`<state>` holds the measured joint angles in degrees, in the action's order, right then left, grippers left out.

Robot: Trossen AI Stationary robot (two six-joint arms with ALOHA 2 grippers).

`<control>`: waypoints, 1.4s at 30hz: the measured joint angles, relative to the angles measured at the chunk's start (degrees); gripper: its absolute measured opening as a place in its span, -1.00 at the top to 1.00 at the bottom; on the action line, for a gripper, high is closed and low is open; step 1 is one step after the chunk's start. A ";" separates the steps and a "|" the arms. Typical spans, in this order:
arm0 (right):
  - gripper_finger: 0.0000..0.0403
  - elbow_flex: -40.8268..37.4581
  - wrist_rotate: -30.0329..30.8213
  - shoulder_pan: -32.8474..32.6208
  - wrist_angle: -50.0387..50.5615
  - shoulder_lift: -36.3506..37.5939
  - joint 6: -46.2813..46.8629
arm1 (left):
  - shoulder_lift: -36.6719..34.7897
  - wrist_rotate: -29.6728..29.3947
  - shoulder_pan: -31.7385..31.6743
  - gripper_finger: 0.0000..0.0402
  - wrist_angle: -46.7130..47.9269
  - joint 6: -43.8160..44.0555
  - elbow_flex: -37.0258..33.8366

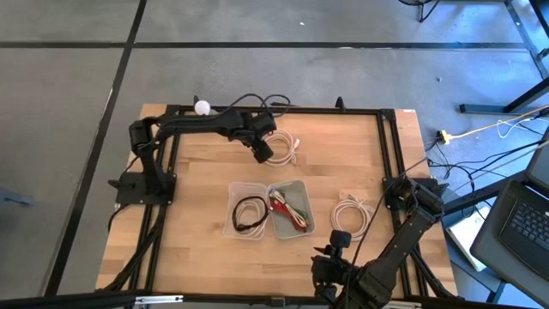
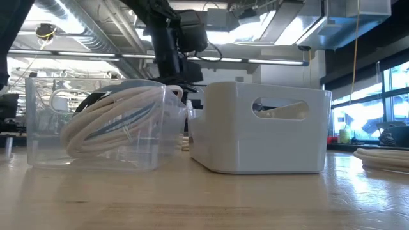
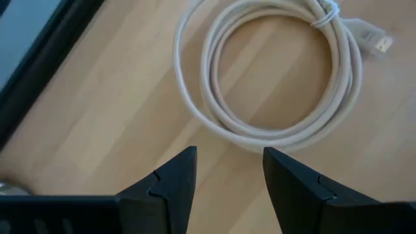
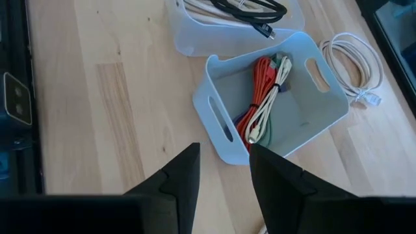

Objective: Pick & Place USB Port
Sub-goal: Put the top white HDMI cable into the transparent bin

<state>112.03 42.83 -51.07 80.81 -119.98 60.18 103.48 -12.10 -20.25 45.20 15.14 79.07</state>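
Left pincer [image 3: 229,170] hovered open and empty just above the coiled white USB cable [image 3: 273,71] lying on the wooden table [image 1: 197,180]. Right pincer [image 4: 224,166], open, empty, hung near the grey plastic bin [image 4: 273,97].

A light wooden table [image 1: 197,184] carries a clear tub [image 1: 246,211] and a pale bin [image 1: 290,209] side by side near its middle. A coiled white cable [image 1: 286,148] lies toward the far edge, another [image 1: 352,212] just beside the bin.
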 joint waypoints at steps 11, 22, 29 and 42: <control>0.32 0.00 0.01 -0.31 -0.55 0.00 1.10 | 3.55 8.28 -3.43 0.05 -6.27 9.80 -0.04; 0.32 0.00 0.04 -0.50 -0.87 0.00 0.89 | 3.55 9.67 -4.64 -0.14 -6.16 10.43 -0.04; 0.32 0.00 0.04 -0.50 -0.87 0.00 0.81 | 3.61 9.67 -4.98 -0.16 -6.47 12.74 -0.04; 0.32 0.00 0.05 -0.61 -1.19 0.00 0.66 | 13.48 11.92 -4.98 -0.16 -6.22 15.18 0.08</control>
<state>112.03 42.88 -51.68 79.62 -119.98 60.84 116.96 -0.18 -25.23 38.99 30.32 79.15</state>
